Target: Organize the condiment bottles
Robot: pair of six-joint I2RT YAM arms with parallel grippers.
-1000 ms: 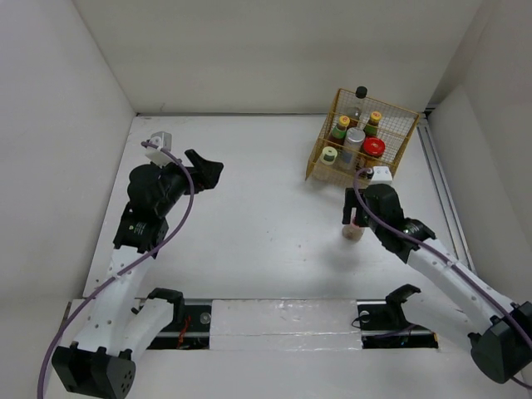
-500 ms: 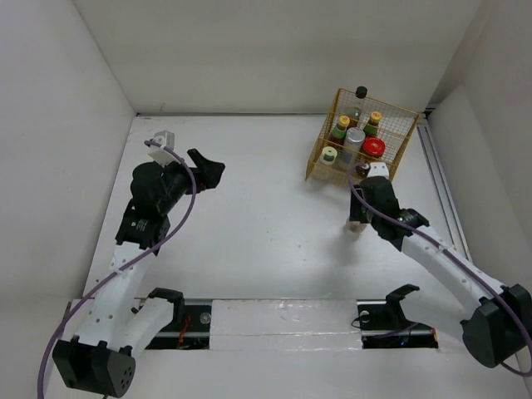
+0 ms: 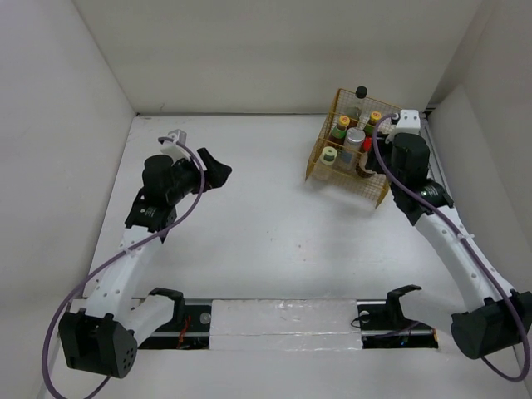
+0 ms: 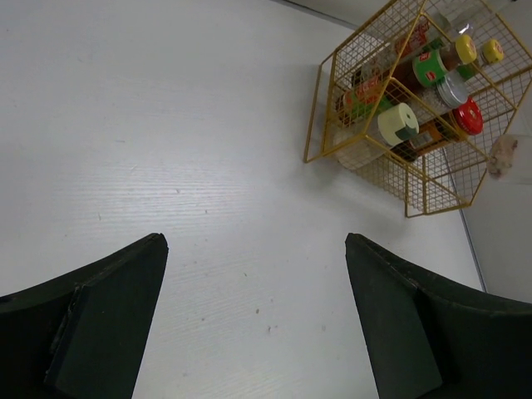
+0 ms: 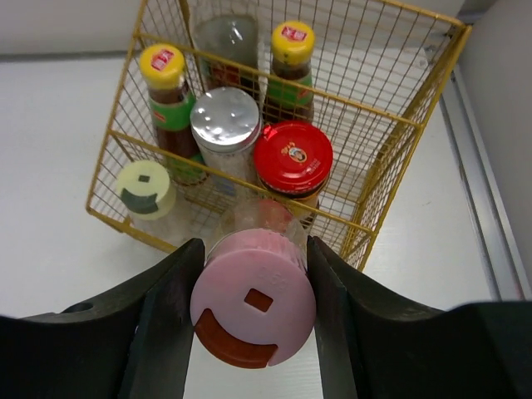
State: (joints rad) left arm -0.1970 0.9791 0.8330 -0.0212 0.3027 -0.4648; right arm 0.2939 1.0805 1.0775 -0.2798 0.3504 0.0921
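Observation:
My right gripper (image 5: 253,278) is shut on the pink-topped shaker (image 5: 253,309), one finger on each side of its lid. It holds the shaker above the near edge of the yellow wire basket (image 5: 401,156). In the basket stand two yellow-capped bottles (image 5: 162,66) (image 5: 293,41), a silver-topped shaker (image 5: 224,119), a red-lidded jar (image 5: 293,156) and a green-topped shaker (image 5: 145,189). The black-capped bottle (image 3: 361,91) is at the basket's back. Far left of the basket, my left gripper (image 4: 256,245) is open over bare table, holding nothing.
The basket (image 3: 378,101) sits at the table's back right, close to the right wall and a metal rail (image 3: 440,179). White walls close in the table on three sides. Both arm bases stand at the near edge.
The right gripper shut on the pink-topped shaker on the table, lifted it and carried it back to the basket's near edge. The left arm lowered slightly, still open.

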